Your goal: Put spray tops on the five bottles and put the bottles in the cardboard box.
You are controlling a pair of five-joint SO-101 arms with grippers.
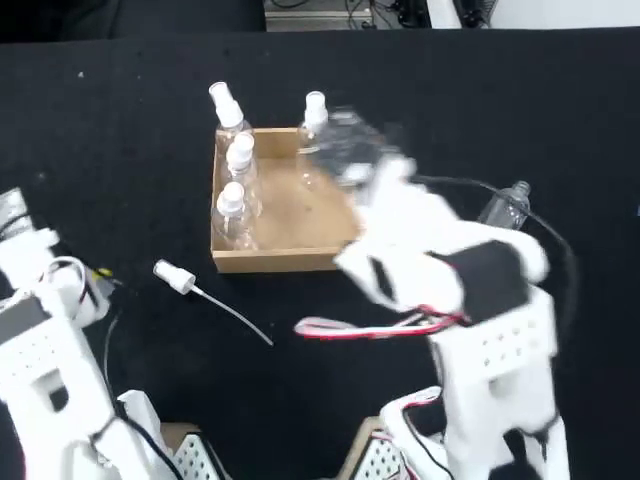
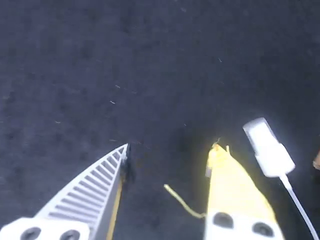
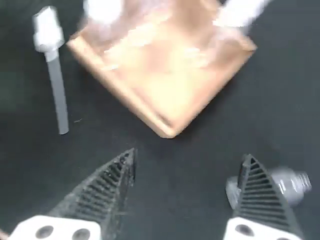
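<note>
Status: four of five looked done, my read. The cardboard box (image 1: 285, 262) sat mid tabletop (image 1: 120, 120). Inside it, along the 9 o'clock wall, stood the near bottle (image 1: 233, 215) and the middle bottle (image 1: 241, 165), both capped. At the 11 o'clock corner was the far-left bottle (image 1: 228, 115), and at the 12 o'clock edge the far-right bottle (image 1: 315, 120), also capped. Those two were inside as well; the far-right one was partly blurred.

Left to do:
- The uncapped bottle (image 1: 505, 205) sat on the tabletop at 3 o'clock of the box, apart from it, beyond the right arm.
- The loose spray top (image 1: 175, 275), tube attached, lay at 8 o'clock of the box, near its front corner.

Claws:
- The left claw (image 2: 170, 150) was spread wide with nothing in it, low over the tabletop. The spray top (image 2: 267, 147) was just beside its yellow finger.
- The right claw (image 3: 189, 156) was likewise wide apart and empty. The uncapped bottle (image 3: 292, 184) was beside one fingertip and the box (image 3: 165, 100) was beyond.

Remaining, as I judged it: fit that top on the last bottle, then box it.
</note>
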